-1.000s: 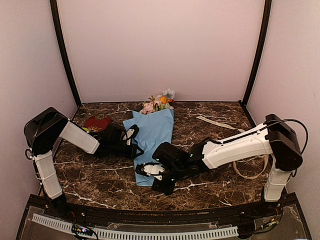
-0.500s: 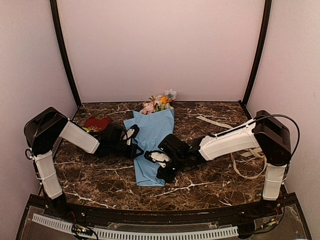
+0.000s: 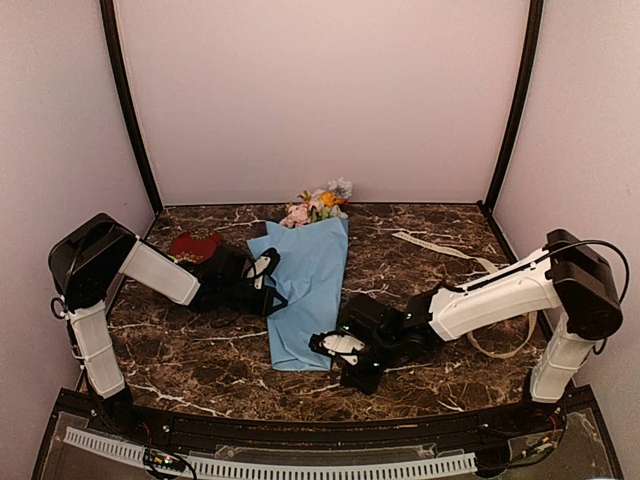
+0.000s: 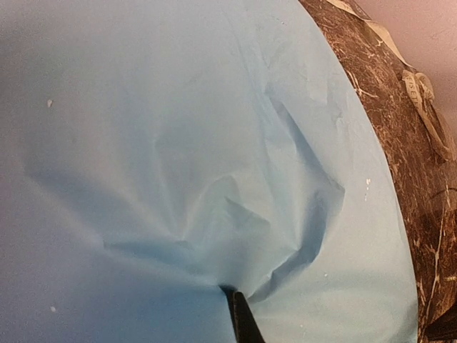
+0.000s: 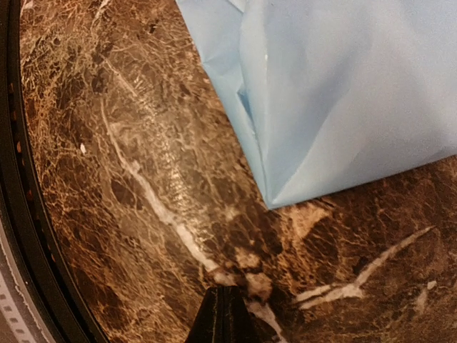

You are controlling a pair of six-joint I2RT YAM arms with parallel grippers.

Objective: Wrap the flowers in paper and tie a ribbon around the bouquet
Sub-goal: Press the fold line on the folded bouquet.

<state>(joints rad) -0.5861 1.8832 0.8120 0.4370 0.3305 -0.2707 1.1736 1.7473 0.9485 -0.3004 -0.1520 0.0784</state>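
Thin, light and easily creased, the paper (image 3: 310, 280) lies folded over the flowers (image 3: 318, 203) at mid-frame, pinned by the clenched left gripper (image 3: 275, 292), while the right gripper (image 3: 320, 345), clenched and empty, sits by its lower corner, probably the best hold.

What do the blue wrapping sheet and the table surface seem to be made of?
The blue sheet looks like thin matte paper: it keeps sharp creases and folds. The table surface looks like glossy brown marble with pale veins, though it could be a printed laminate.
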